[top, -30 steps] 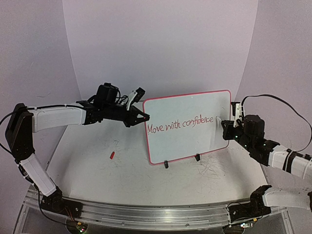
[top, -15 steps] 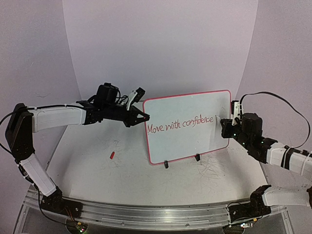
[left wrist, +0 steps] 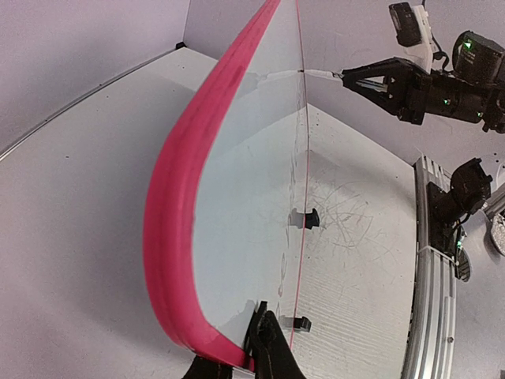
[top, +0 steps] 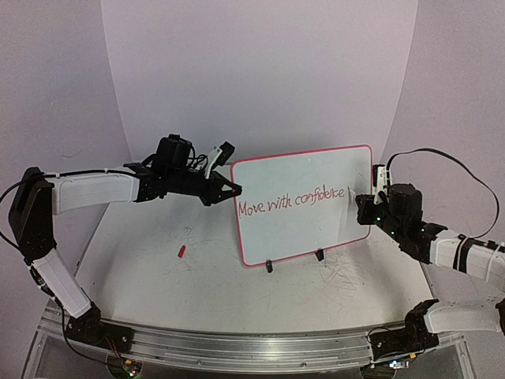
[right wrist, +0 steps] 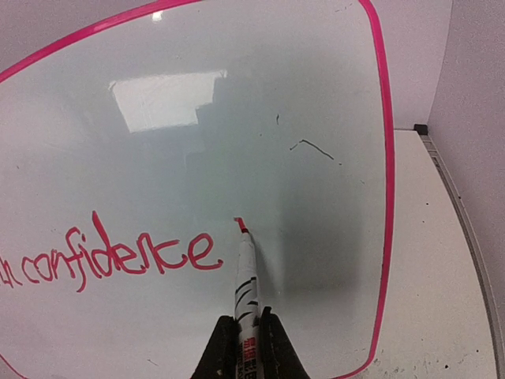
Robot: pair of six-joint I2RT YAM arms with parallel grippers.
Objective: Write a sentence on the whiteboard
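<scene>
The whiteboard stands upright on the table, red-rimmed. The sentence reads "Move with confidence" in red. My left gripper is shut on the board's left edge; in the left wrist view the board's rim runs edge-on from my left gripper. My right gripper is shut on a white marker. The marker's red tip touches the board just right of "confidence", at a short red stroke. My right gripper sits low in its wrist view.
A small red marker cap lies on the table left of the board. Two black clip feet hold the board's bottom edge. Grey scribble marks cover the table in front. An aluminium rail runs along the near edge.
My right arm has shifted slightly up and toward the board, and the marker tip has made a short red stroke after "confidence". My left arm and the board have not moved.
</scene>
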